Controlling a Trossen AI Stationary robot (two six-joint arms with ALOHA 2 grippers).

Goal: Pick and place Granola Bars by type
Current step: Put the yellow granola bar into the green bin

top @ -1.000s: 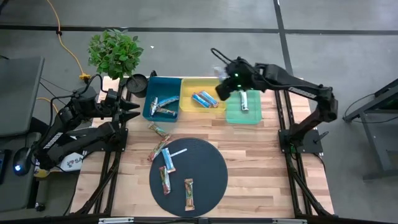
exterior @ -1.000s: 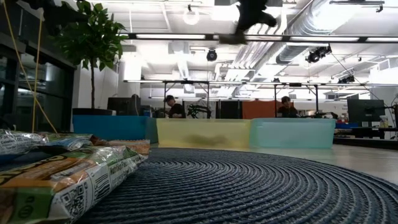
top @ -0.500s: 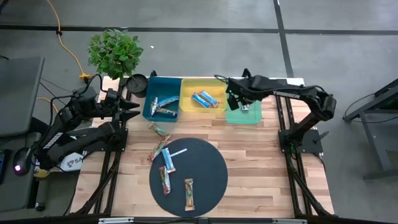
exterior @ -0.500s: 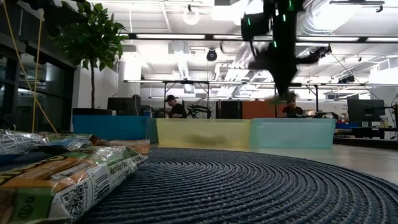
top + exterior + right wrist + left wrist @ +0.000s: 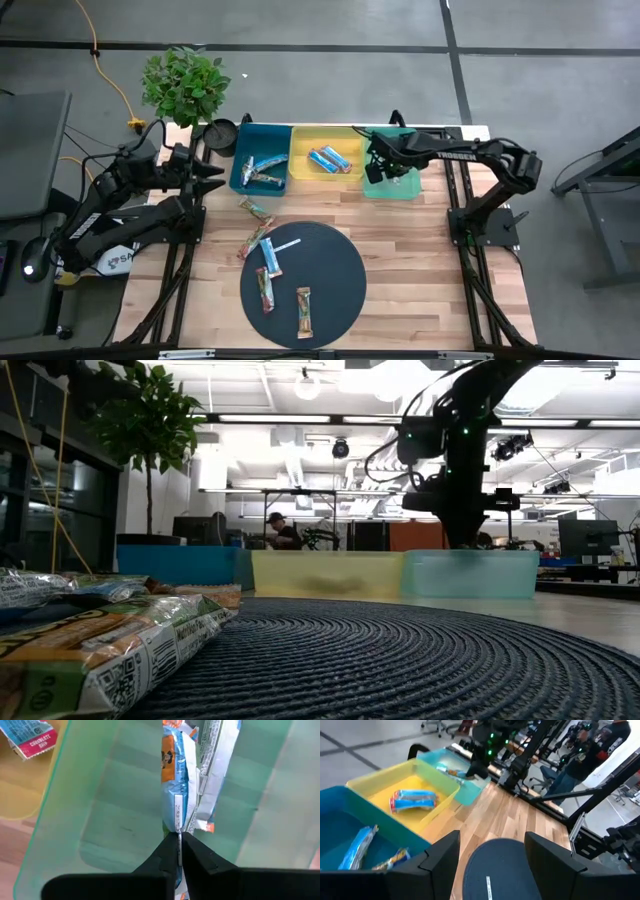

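The right tool (image 5: 178, 851) is down inside the green bin (image 5: 408, 183) at the far right of the table (image 5: 420, 270), its fingers pinched together on the end of a blue-and-orange bar (image 5: 175, 785). The bar hangs low over the bin floor, next to a silver bar (image 5: 212, 765) already lying there, so this looks like the end of a placing move: the tool holds the wrapper by its end seam so the bar can drop flat once the fingers part.

Left of the green bin stands the yellow bin (image 5: 305, 171), holding two blue-and-red bars (image 5: 329, 159), and left of that the blue bin (image 5: 240, 180), holding another sort (image 5: 263, 169). One bin per kind seems to be the rule, which explains why each colour sits apart.

Nearer, three bars (image 5: 268, 256) lie on the round dark mat (image 5: 340, 275) with a thin white strip (image 5: 286, 244), and two more bars (image 5: 254, 208) lie on bare wood just left of it. These remain to be sorted.

The left tool (image 5: 490, 855) waits open at the far left of the table, pointed toward the bins. A potted plant (image 5: 185, 82) stands beyond the blue bin.
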